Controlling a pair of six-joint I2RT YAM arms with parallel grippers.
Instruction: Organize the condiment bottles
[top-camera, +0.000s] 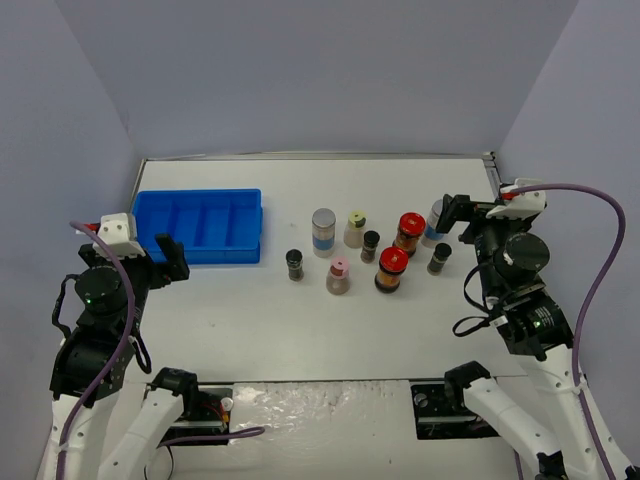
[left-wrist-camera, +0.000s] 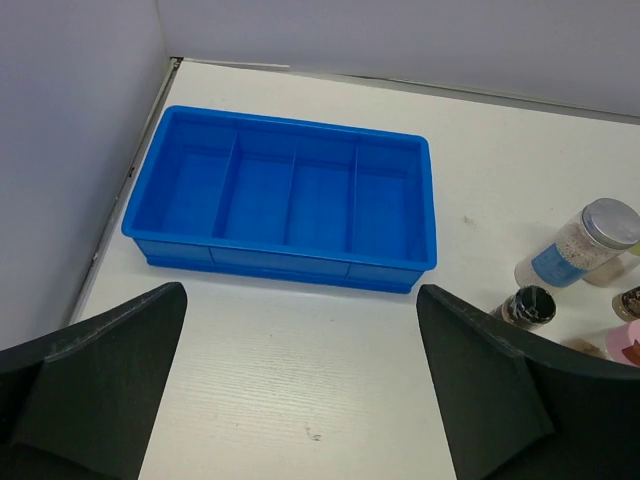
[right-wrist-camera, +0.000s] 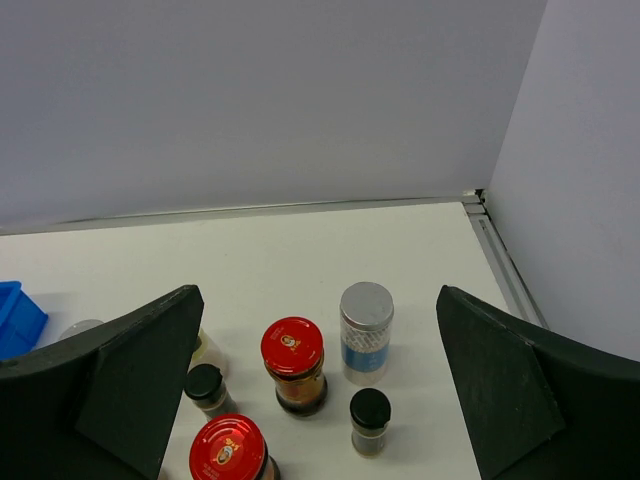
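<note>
The condiment bottles stand in a loose cluster mid-table: a silver-lidded blue-label jar (top-camera: 323, 232), a yellow-green-capped jar (top-camera: 355, 229), two red-lidded jars (top-camera: 408, 233) (top-camera: 390, 268), a pink-capped jar (top-camera: 338, 276) and three black-capped jars (top-camera: 294, 264) (top-camera: 370, 245) (top-camera: 439, 258). A second silver-lidded jar (top-camera: 434, 228) is partly hidden behind my right gripper (top-camera: 458, 215), which is open and empty above it. In the right wrist view this jar (right-wrist-camera: 366, 330) stands between the open jaws (right-wrist-camera: 320, 400), with a red-lidded jar (right-wrist-camera: 295, 362) beside it. My left gripper (top-camera: 170, 258) is open and empty, near the tray's front left.
A blue tray (top-camera: 200, 258) with four empty compartments sits at the left; it shows in the left wrist view (left-wrist-camera: 280, 262) beyond the open jaws (left-wrist-camera: 300, 400). Grey walls enclose the table on three sides.
</note>
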